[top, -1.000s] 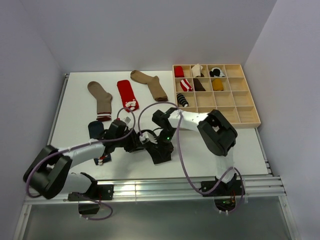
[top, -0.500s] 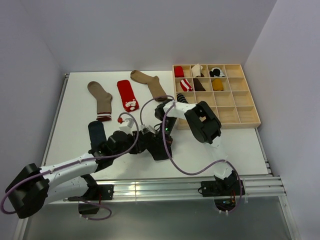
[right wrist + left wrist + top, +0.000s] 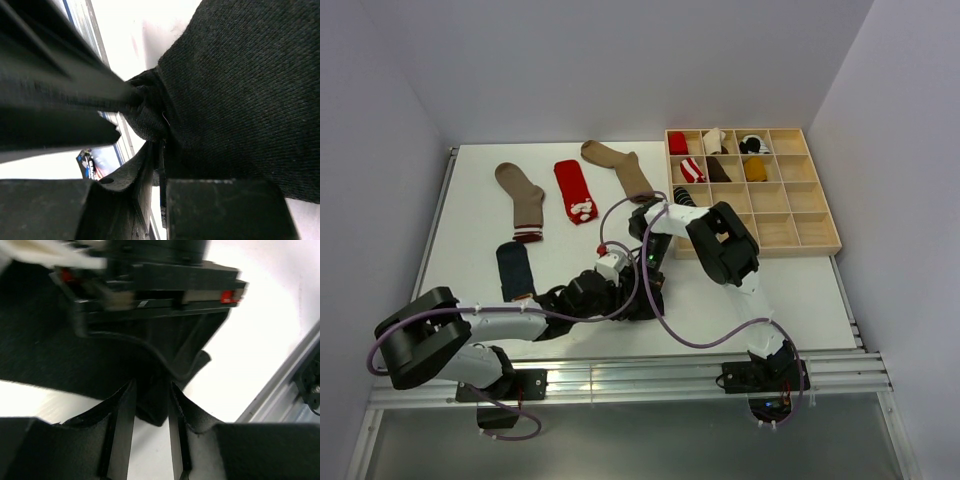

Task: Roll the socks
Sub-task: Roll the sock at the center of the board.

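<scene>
White table (image 3: 470, 230) is carrying both grippers close to its front edge. The left gripper (image 3: 150, 392) is still part open at the black sock (image 3: 45, 355), and the right gripper (image 3: 159, 167) is clamping the same sock just opposite. Within the last second the left arm has swung in low, uncovering the navy sock (image 3: 515, 270), so rolling seems to be beginning. Toward the bases the metal rail (image 3: 670, 372) is sitting near the fingers, while beyond them bare table is leaving room.
</scene>
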Action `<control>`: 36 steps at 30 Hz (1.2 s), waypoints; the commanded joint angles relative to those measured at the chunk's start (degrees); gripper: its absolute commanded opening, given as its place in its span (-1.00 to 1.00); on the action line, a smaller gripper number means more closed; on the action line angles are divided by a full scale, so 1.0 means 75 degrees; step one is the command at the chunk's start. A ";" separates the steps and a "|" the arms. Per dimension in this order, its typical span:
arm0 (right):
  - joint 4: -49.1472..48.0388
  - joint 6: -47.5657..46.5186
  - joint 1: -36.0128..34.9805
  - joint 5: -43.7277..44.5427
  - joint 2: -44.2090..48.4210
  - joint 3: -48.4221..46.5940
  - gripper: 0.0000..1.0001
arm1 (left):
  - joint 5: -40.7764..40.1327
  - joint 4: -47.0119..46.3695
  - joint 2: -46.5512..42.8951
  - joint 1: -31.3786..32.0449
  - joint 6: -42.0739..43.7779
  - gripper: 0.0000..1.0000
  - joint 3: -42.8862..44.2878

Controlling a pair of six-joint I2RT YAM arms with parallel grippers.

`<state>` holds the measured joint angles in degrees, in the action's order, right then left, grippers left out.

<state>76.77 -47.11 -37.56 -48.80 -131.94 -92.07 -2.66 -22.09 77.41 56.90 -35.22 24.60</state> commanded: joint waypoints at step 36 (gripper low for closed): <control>-0.0380 0.0855 0.0168 0.0154 -0.0303 -0.0403 -0.78 | 0.0062 -0.0524 0.1081 0.0464 -0.0014 -0.36 0.0095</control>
<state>77.06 -41.58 -36.97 -48.58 -133.38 -93.76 -0.89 -26.98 84.38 59.66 -34.20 25.02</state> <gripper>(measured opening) 0.121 0.331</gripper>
